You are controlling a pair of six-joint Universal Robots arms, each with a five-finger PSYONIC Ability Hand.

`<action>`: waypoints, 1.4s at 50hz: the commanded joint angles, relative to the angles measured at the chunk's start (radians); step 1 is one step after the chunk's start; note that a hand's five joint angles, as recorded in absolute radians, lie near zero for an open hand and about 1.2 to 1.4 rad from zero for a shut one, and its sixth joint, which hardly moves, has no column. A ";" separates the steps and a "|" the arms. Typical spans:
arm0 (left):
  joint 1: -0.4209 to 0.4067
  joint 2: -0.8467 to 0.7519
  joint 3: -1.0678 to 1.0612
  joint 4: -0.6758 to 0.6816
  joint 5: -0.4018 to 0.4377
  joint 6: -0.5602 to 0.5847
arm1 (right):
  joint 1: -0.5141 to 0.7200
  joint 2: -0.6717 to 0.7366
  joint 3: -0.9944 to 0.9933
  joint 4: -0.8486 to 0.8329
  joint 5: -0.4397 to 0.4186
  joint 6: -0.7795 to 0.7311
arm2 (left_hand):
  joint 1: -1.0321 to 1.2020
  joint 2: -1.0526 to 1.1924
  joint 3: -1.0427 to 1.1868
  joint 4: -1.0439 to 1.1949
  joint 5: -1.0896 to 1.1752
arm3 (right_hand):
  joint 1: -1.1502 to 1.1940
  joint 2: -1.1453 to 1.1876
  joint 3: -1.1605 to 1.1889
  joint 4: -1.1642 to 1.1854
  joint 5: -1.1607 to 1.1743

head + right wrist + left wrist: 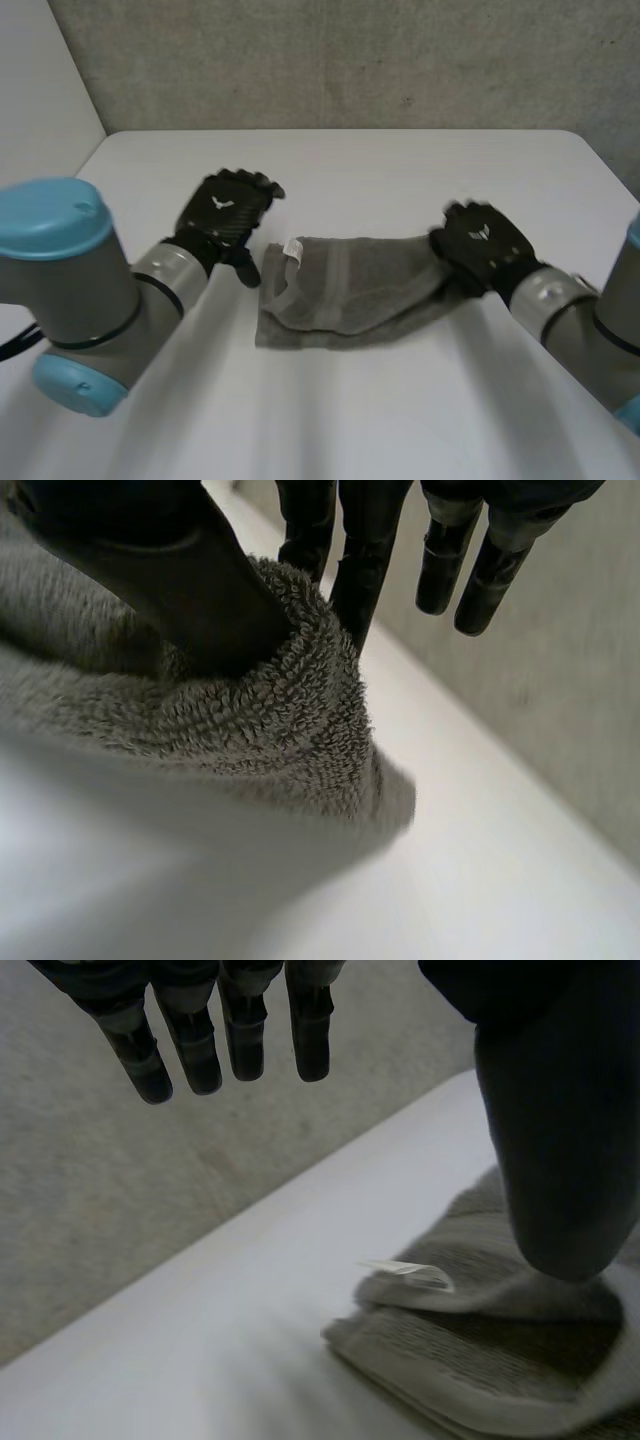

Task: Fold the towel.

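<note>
A grey towel point(350, 290) lies folded into a long bundle in the middle of the white table point(400, 170), a white label point(294, 249) at its left end. My left hand point(225, 215) hovers just left of that end, open with straight fingers point(240, 1040); its thumb point(560, 1140) hangs over the towel point(480, 1360) near the label point(410, 1273), and I cannot tell whether it touches. My right hand point(480, 240) is at the towel's right end. There the thumb point(170, 580) presses the towel's edge point(270, 720) against the fingers behind it, a pinch on the cloth.
A grey textured wall point(350, 60) rises behind the table's far edge. Bare table surface lies in front of the towel and on both sides of it. Both grey arms with light-blue caps reach in from the near corners.
</note>
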 commanded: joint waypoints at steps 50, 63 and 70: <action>-0.087 -0.189 0.153 0.008 -0.004 -0.243 | 0.197 0.212 -0.266 0.047 0.131 0.521 | -0.063 -0.060 -0.051 -0.059 -0.043 | -1.100 -1.066 -0.043 -0.076 -1.153; -0.031 -0.252 0.133 -0.054 -0.112 -0.188 | 0.203 0.416 -0.413 0.145 0.126 0.627 | -0.063 -0.060 -0.051 -0.059 -0.043 | -1.100 -1.066 -0.043 -0.076 -1.153; -0.016 -0.278 0.111 -0.055 -0.121 -0.101 | 0.226 0.456 -0.432 0.145 0.132 0.659 | -0.063 -0.060 -0.051 -0.059 -0.043 | -1.100 -1.066 -0.043 -0.076 -1.153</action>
